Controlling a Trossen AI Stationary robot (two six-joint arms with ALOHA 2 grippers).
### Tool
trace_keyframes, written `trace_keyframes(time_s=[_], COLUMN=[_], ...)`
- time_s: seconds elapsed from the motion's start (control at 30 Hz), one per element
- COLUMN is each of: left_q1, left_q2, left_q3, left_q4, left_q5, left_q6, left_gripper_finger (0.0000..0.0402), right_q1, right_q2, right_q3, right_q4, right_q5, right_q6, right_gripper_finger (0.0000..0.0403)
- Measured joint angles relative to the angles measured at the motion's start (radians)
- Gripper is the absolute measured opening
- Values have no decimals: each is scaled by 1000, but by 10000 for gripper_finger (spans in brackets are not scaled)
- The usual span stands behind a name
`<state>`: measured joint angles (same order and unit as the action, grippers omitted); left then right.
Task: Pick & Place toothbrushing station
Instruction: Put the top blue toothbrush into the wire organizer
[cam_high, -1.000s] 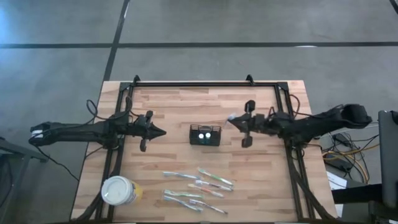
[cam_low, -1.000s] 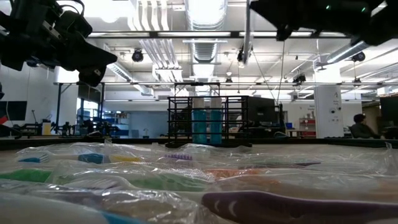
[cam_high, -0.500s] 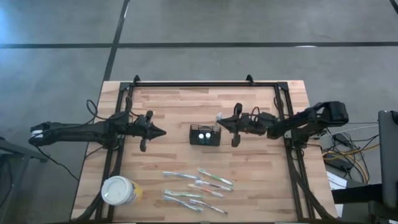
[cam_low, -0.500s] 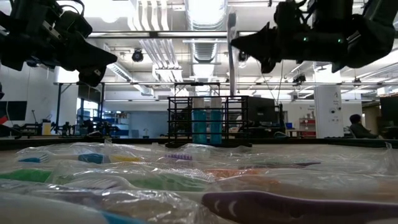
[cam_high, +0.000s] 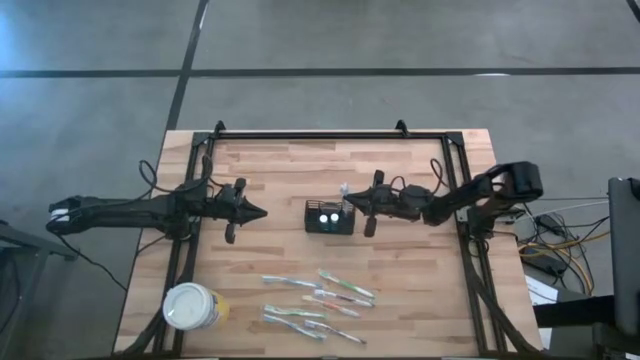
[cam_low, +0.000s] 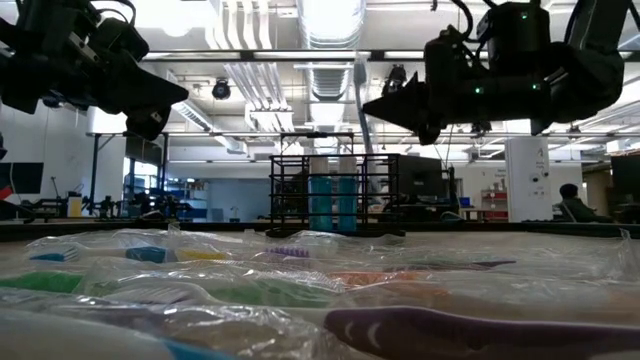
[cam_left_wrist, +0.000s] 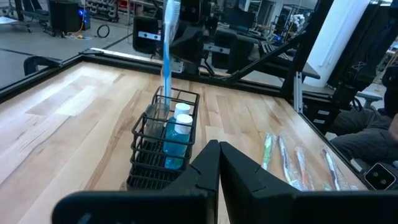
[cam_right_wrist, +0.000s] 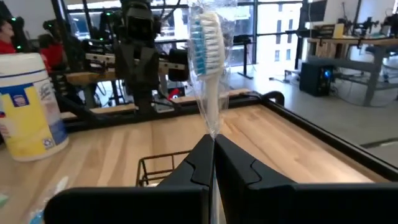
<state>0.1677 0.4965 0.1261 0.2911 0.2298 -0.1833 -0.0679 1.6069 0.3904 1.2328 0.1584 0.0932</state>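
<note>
The toothbrushing station, a small black mesh caddy (cam_high: 330, 217) (cam_left_wrist: 163, 149), stands mid-table with two blue white-capped bottles (cam_left_wrist: 177, 134) in it. My right gripper (cam_high: 352, 203) (cam_right_wrist: 211, 142) hovers at the caddy's right side, shut on a plastic-wrapped toothbrush (cam_right_wrist: 207, 56) (cam_low: 361, 90) that stands upright over the caddy's far right corner. Whether the brush's lower end (cam_left_wrist: 163, 99) is inside the mesh or just at its rim, I cannot tell. My left gripper (cam_high: 263, 211) (cam_left_wrist: 217, 149) hangs shut to the caddy's left, holding nothing. My right gripper pinches the toothbrush's shaft (cam_right_wrist: 212, 132) below the bristle head, between its two fingers. The fingers lie level, coming from the table's right, across the brush. The brush stands upright, head up, clear of the table.
Several wrapped toothbrushes (cam_high: 315, 300) lie near the table's front edge. A round white tub with a yellow label (cam_high: 193, 306) stands at the front left. A black frame rail (cam_high: 320, 133) runs along the far edge and both sides.
My right gripper has moved toward the table's left and downward, up to the caddy, rolling a little. It has carried the upright toothbrush from right of the caddy to over the caddy's right end, and lower.
</note>
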Motion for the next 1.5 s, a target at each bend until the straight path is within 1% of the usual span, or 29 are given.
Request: trace_keyframes(time_s=[0.47,0.63,0.77,1.0,1.13,1.27,1.4,1.5], left_q1=[0,0,-1,-1,-1,0,0,0], left_q2=[0,0,0,0,0,0,0,0], left_q3=[0,0,0,0,0,0,0,0], left_q4=[0,0,0,0,0,0,-1,-2], left_q5=[0,0,0,0,0,0,0,0], left_q6=[0,0,0,0,0,0,-3,-11], left_gripper_finger=[14,14,14,14,14,14,14,14], right_q1=[0,6,12,16,18,21,33,38], right_q2=[86,105,106,84,33,-58,-215,-382], right_q3=[-2,-2,-2,-2,-2,-5,-40,-110], right_q4=[-8,-6,-9,-8,-34,-96,-132,-131], right_q5=[-1,-2,-3,-4,-4,-4,-4,-6], right_q6=[-13,5,18,35,35,8,-41,-71], right_gripper_finger=[8,12,39,119,158,185,195,191])
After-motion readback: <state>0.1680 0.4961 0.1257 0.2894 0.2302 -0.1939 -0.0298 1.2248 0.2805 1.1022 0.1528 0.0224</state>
